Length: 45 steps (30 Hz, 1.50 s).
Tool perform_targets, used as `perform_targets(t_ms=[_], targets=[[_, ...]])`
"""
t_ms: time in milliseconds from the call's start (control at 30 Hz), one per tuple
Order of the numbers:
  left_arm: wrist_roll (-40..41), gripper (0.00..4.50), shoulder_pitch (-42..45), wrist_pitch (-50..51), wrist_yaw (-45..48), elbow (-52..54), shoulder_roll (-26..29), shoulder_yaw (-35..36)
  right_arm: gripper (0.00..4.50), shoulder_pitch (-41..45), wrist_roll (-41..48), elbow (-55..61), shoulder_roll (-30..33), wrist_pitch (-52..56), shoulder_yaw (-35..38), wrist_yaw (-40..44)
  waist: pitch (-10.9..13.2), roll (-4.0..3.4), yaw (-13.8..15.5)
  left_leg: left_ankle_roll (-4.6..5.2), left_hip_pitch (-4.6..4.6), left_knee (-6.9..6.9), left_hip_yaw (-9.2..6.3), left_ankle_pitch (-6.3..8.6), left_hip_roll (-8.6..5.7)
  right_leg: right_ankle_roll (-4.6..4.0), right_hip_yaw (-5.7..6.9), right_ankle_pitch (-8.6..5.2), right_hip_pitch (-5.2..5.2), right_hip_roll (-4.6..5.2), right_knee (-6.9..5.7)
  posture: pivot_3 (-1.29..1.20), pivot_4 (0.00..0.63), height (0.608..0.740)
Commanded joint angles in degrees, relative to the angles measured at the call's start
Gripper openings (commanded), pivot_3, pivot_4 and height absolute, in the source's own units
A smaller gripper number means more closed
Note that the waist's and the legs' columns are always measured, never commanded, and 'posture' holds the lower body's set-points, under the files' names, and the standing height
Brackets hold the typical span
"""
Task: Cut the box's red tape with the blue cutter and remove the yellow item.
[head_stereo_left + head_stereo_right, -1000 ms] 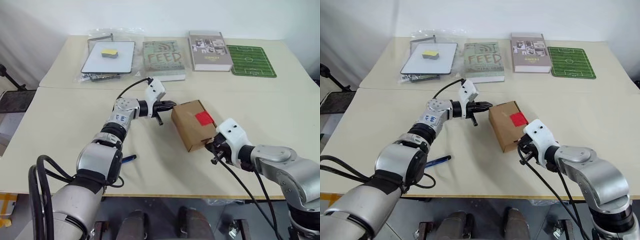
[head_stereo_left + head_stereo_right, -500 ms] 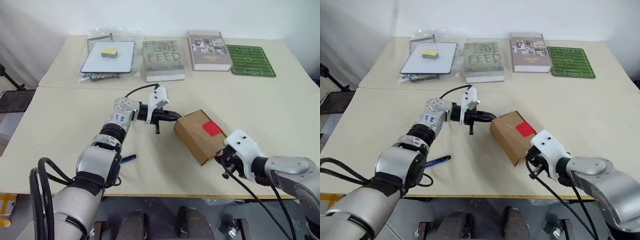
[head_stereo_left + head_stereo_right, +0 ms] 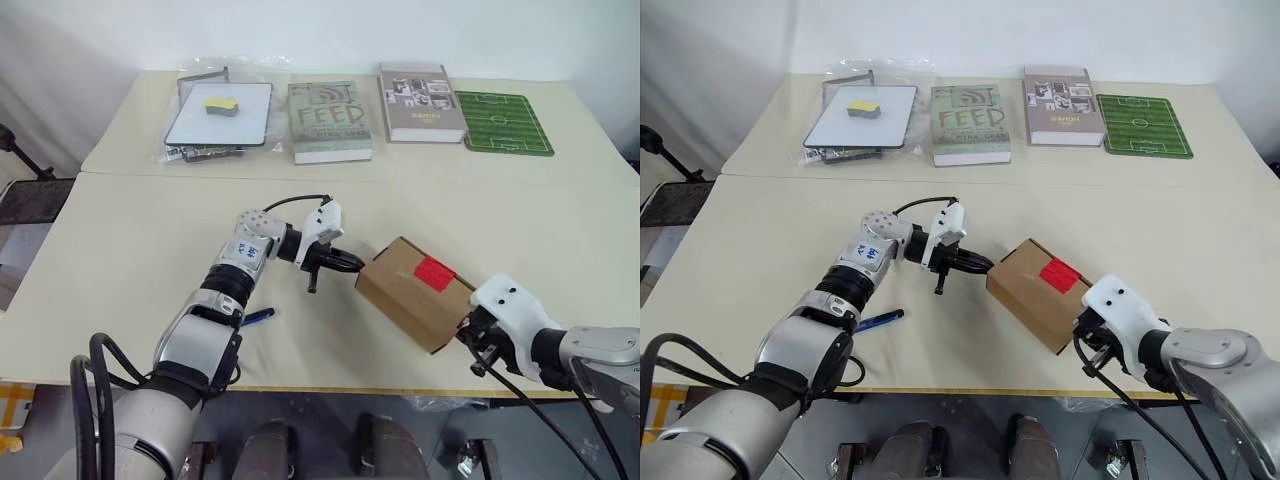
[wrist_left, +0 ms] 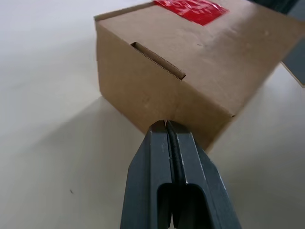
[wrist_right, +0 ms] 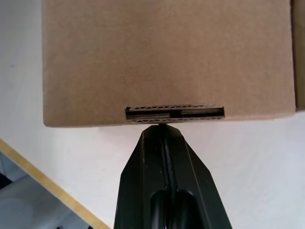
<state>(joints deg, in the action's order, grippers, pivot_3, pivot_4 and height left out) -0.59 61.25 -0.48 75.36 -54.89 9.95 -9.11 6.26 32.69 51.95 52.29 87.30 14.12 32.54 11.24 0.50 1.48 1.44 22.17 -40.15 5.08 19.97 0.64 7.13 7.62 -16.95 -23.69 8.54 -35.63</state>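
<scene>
The brown box (image 3: pixel 410 295) lies at an angle near the table's front edge, with the red tape (image 3: pixel 435 271) on its top. My left gripper (image 3: pixel 352 265) is shut and empty, its tips touching the low corner of the box's (image 4: pixel 190 62) left end. At the opposite end my right gripper (image 3: pixel 468 336) is shut too, with its tips (image 5: pixel 161 126) at the end slot. The blue cutter (image 3: pixel 877 320) lies on the table, half under my left forearm. The yellow item is hidden.
At the back stand a whiteboard (image 3: pixel 217 113) in a plastic bag bearing a yellow-and-grey eraser (image 3: pixel 219 103), two books (image 3: pixel 330 120) (image 3: pixel 418 101) and a green football mat (image 3: pixel 502 121). The table's front edge (image 3: pixel 330 391) runs just below the box.
The box has slid toward the front edge and to the right, turning as it went. Both grippers came back with it, still shut, one at each end.
</scene>
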Motion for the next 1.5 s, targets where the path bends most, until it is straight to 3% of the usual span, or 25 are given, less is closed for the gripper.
perform_targets(t_ms=[33, 433, 533, 600, 667, 733, 833, 900, 1167, 1200, 1333, 1500], targets=[[0.14, 0.04, 0.21, 0.15, -0.02, 1.63, -0.13, -0.71, 0.00, -0.92, -0.01, 0.71, 1.13, -3.00, 2.42, 0.64, 0.00, 0.00, 0.01, 0.00, 0.00, 0.00, 0.01, 0.00, 0.00, 0.00, 0.00, 0.00, 0.00, 0.00, 0.00, 0.00, 0.150, 0.740], [1.27, 0.04, 5.75, 0.95, -6.01, -3.99, 4.48, 2.99, 0.00, -10.74, -4.81, -7.78, 10.24, -14.52, 10.34, 4.12, 0.00, 0.01, 0.04, 0.04, 0.00, -0.01, 0.03, -0.01, 0.00, 0.01, -0.02, 0.02, 0.00, 0.00, -0.01, 0.00, 0.150, 0.740], [2.36, 0.04, 7.69, 0.46, -9.07, -5.24, 5.86, 5.48, 0.00, -11.83, -9.59, -14.01, 13.47, -21.48, 11.85, 4.52, 0.00, 0.02, 0.03, 0.06, 0.00, -0.01, 0.04, -0.02, -0.01, 0.02, -0.02, 0.03, 0.00, 0.01, -0.01, 0.00, 0.150, 0.740], [3.17, 0.04, 8.83, -0.52, -12.63, -6.36, 6.38, 7.67, 0.00, -8.80, -12.25, -19.47, 15.10, -27.65, 10.19, 4.38, 0.00, 0.02, -0.01, 0.07, -0.01, -0.02, 0.07, -0.03, -0.02, 0.05, -0.06, 0.05, 0.00, 0.02, -0.01, 0.00, 0.150, 0.740], [3.47, 0.04, 9.59, -0.86, -15.11, -7.22, 7.26, 9.14, 0.00, 0.18, -13.32, -26.51, 14.14, -32.61, 6.63, 2.86, 0.01, 0.03, -0.48, 0.09, -0.02, -0.03, 0.10, -0.04, -0.01, 0.06, -0.09, 0.08, 0.00, 0.02, 0.00, 0.00, 0.150, 0.740], [3.36, 0.44, 9.65, -0.60, -16.30, -7.07, 8.39, 9.83, 0.00, 9.15, -13.60, -32.60, 12.23, -35.02, 3.15, 2.17, 0.01, 0.02, -0.83, 0.14, -0.07, -0.03, 0.18, -0.09, 0.00, 0.04, -0.17, 0.16, -0.01, 0.01, -0.01, 0.00, 0.150, 0.740], [3.61, 1.20, 9.20, 5.33, -14.87, -5.18, 11.05, 9.82, 0.52, 17.31, -11.80, -37.34, 9.93, -36.16, -1.07, 5.48, 0.01, 0.03, -0.97, 0.11, -0.08, 0.00, 0.14, -0.13, 0.05, 0.02, -0.09, 0.17, 0.00, -0.02, -0.01, 0.00, 0.150, 0.740], [4.81, 1.84, 7.00, 10.24, -12.06, -0.57, 13.62, 9.98, 1.20, 19.44, -11.88, -37.96, 8.97, -37.64, -3.87, 7.36, 0.01, 0.03, -1.29, 0.11, -0.05, 0.06, 0.14, -0.13, 0.04, 0.02, -0.06, 0.17, -0.02, -0.02, 0.00, 0.00, 0.150, 0.740], [12.23, 4.41, -16.56, 32.20, -9.96, 36.20, 28.31, 14.61, 4.08, 21.10, -10.06, -38.26, 4.10, -40.71, -7.27, 11.67, 0.01, 0.02, -1.71, 0.12, 0.00, 0.11, 0.07, -0.11, 0.07, 0.03, -0.05, 0.18, -0.12, -0.01, -0.07, 0.00, 0.150, 0.740], [13.83, 4.50, -20.44, 35.47, -9.92, 40.92, 30.31, 16.07, 4.44, 21.55, -9.88, -38.53, 3.66, -41.30, -7.68, 12.43, 0.01, 0.02, -1.59, 0.12, 0.00, 0.06, 0.05, -0.11, 0.09, 0.03, -0.06, 0.18, -0.11, -0.01, -0.08, 0.00, 0.150, 0.740], [19.58, 4.50, -33.23, 42.00, -10.43, 55.71, 34.62, 20.89, 4.44, 23.72, -9.10, -39.75, 2.26, -42.23, -8.69, 14.78, 0.01, 0.02, -1.30, 0.11, -0.01, -0.03, 0.05, -0.12, 0.26, 0.03, -0.21, 0.18, -0.05, 0.08, -0.08, 0.00, 0.150, 0.740], [24.77, 4.50, -47.01, 33.11, -10.10, 62.89, 32.49, 29.13, 4.44, 27.16, -7.82, -41.09, -0.04, -42.63, -10.91, 17.94, 0.01, 0.02, -1.33, 0.11, -0.13, -0.08, -0.09, -0.12, 0.27, 0.05, -0.40, 0.21, 0.03, 0.11, -0.04, 0.00, 0.150, 0.740]])
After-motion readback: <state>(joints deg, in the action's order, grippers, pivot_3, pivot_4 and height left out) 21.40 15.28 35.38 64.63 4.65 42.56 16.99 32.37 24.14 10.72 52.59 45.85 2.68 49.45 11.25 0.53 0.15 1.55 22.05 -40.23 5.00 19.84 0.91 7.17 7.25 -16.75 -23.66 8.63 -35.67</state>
